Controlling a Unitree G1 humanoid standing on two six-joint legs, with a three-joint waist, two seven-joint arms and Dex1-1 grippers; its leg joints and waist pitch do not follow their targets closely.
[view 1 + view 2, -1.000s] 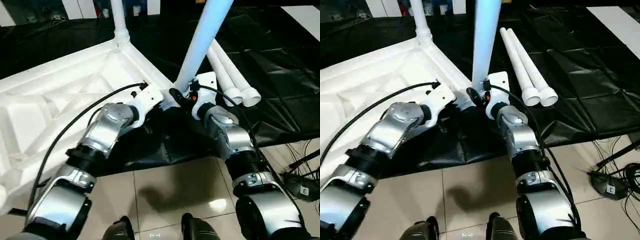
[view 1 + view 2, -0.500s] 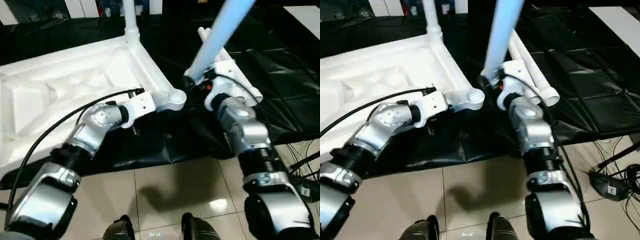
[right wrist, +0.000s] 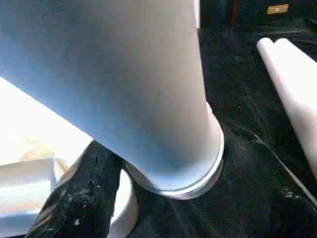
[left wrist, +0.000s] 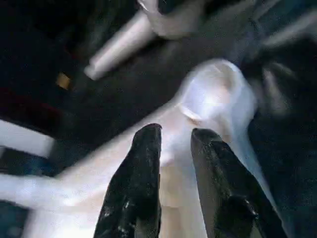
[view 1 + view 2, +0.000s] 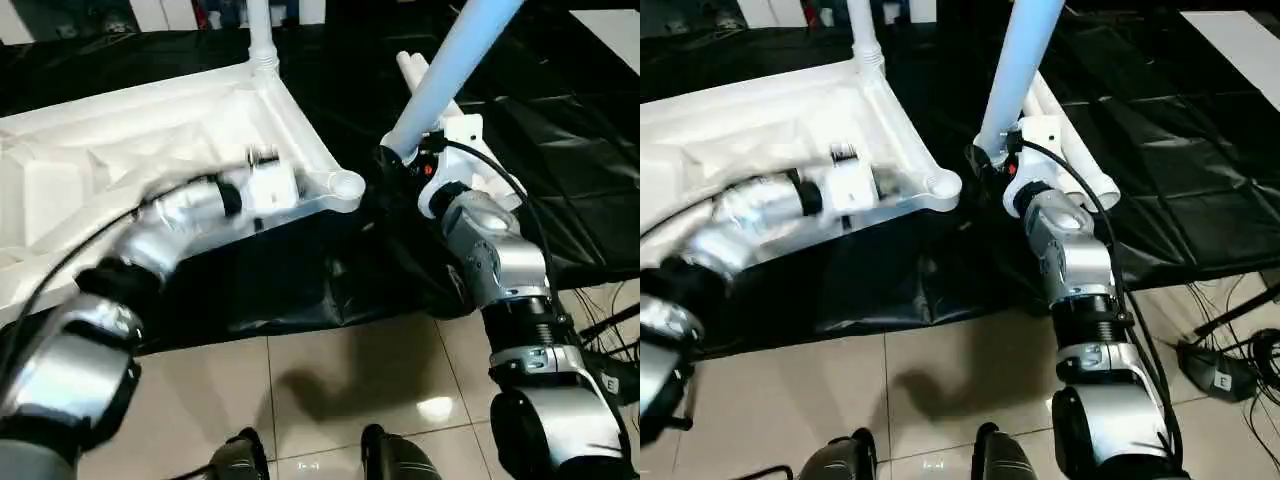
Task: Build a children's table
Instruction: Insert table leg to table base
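The white tabletop [image 5: 120, 130] lies upside down on the left, ribs up. One leg [image 5: 260, 35] stands in its far corner. The near corner socket [image 5: 345, 184] is bare. My left gripper [image 5: 268, 185] hovers over the rim left of that socket; in the left wrist view its fingers [image 4: 146, 153] are slightly apart above the rim, gripping nothing. My right gripper [image 5: 395, 160] is shut on the lower end of a long white leg [image 5: 440, 80], which leans up and to the right. That leg's threaded end [image 3: 183, 183] hangs just right of the socket, above the black sheet.
Two loose legs [image 3: 292, 99] lie on the black sheet [image 5: 570, 150] behind my right wrist. Tiled floor [image 5: 350, 380] runs along the front, with cables and a power box [image 5: 605, 380] at the right. A white panel [image 5: 610, 25] lies at the far right.
My right gripper carried the leg's end off the near corner to the right. My left gripper drew back left along the rim, uncovering the socket.
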